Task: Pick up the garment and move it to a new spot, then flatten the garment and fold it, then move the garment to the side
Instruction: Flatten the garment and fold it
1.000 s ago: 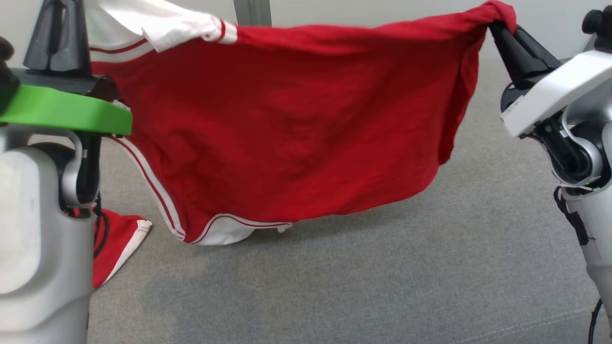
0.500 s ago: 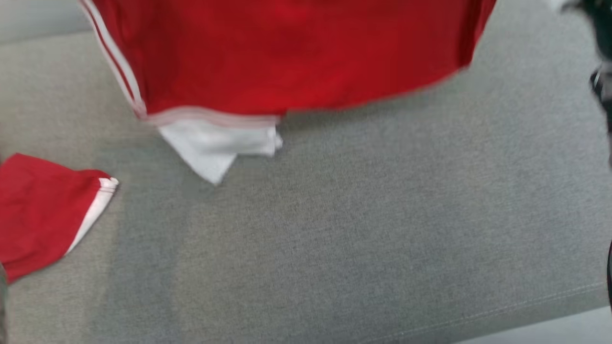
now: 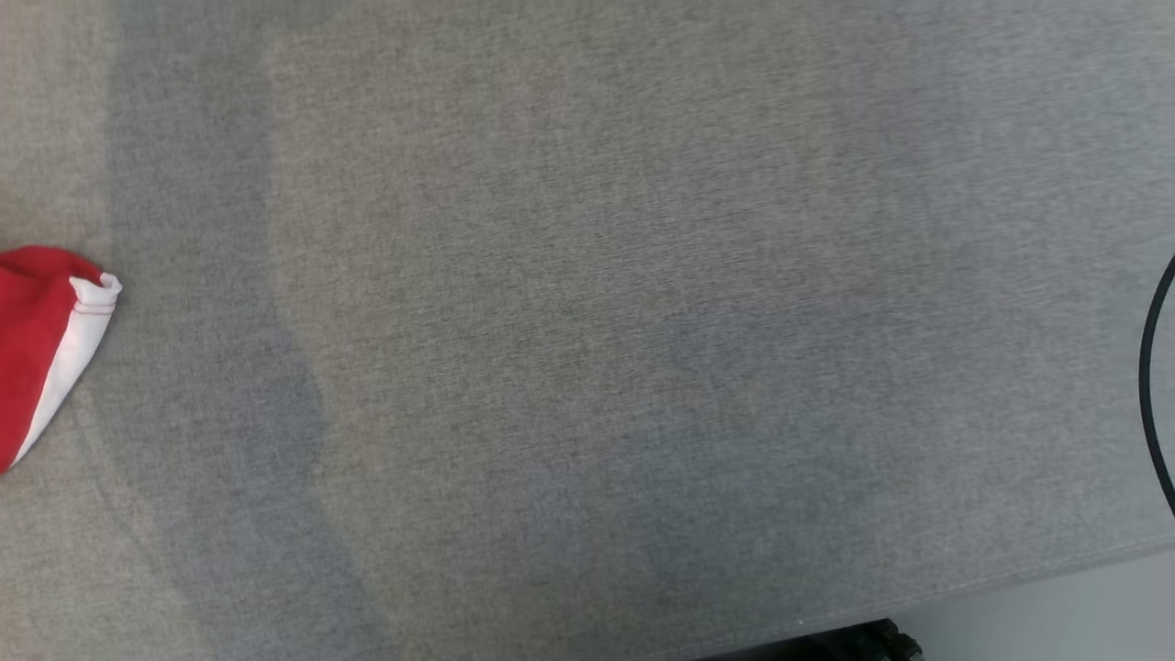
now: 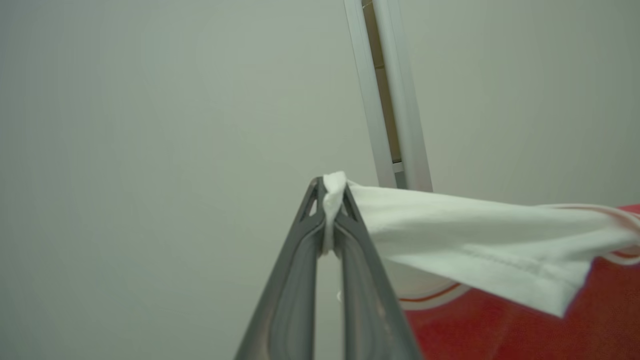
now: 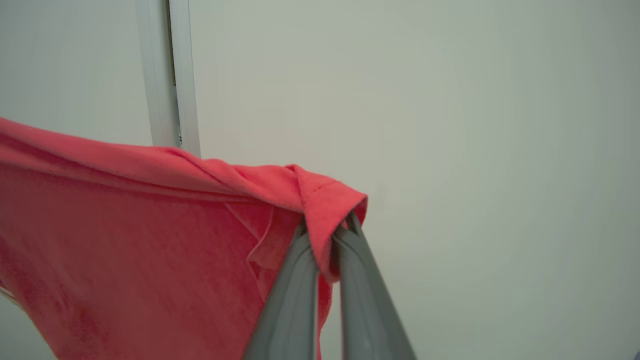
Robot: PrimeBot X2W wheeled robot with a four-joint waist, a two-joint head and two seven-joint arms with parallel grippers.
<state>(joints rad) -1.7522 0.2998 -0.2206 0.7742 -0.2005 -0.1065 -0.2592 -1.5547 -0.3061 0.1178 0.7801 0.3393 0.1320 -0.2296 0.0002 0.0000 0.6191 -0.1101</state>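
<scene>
The garment is a red shirt with white trim. In the left wrist view my left gripper (image 4: 331,210) is shut on a white edge of the garment (image 4: 470,235), which stretches off to the right. My right gripper (image 5: 327,235) pinches a bunched red corner of the garment (image 5: 125,225), and the cloth hangs away to the left. Both grips are up in the air before a pale wall. A red sleeve end with a white cuff (image 3: 46,340) lies on the grey surface at the head view's left edge.
The head view looks down on a grey fabric surface (image 3: 597,321) whose front edge runs along the lower right. A black cable (image 3: 1152,386) curves at the right edge. A pale vertical frame (image 4: 390,95) stands on the wall behind the grippers.
The head camera has tilted down, so the hanging red cloth and both arms have left its picture. Just the sleeve end stays in it, at the left edge.
</scene>
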